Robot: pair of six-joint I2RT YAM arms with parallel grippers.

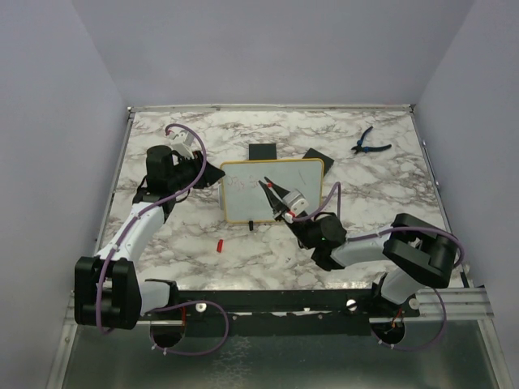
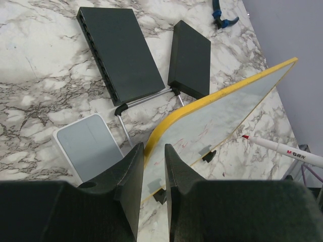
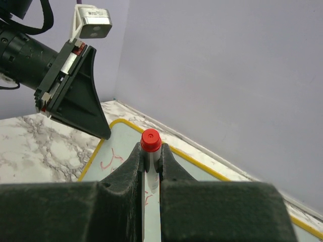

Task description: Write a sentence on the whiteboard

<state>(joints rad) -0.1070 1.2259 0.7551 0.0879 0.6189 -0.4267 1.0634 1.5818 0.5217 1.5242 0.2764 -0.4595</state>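
whiteboard (image 1: 243, 203) stands propped at mid table (image 1: 381, 194), face toward the arms. left gripper (image 1: 212, 174) is clamped on the board's left yellow edge. right gripper (image 1: 268, 188) is in front of the board's right half, jaws closed on a marker (image 3: 150, 141). the marker tip is in front of the board face, not touching it.

room around the board:
- behind: two black blocks (image 1: 262, 151) just beside its top edge
- right: open marble out to the table rim, pliers (image 1: 371, 144) well off to the far right
- front: red cap (image 1: 220, 244) lying near the left corner

sentence (image 3: 112, 160) is faint red scribble on the board's left part, not readable. the marker barrel carries a small red logo that looks like "m&g".
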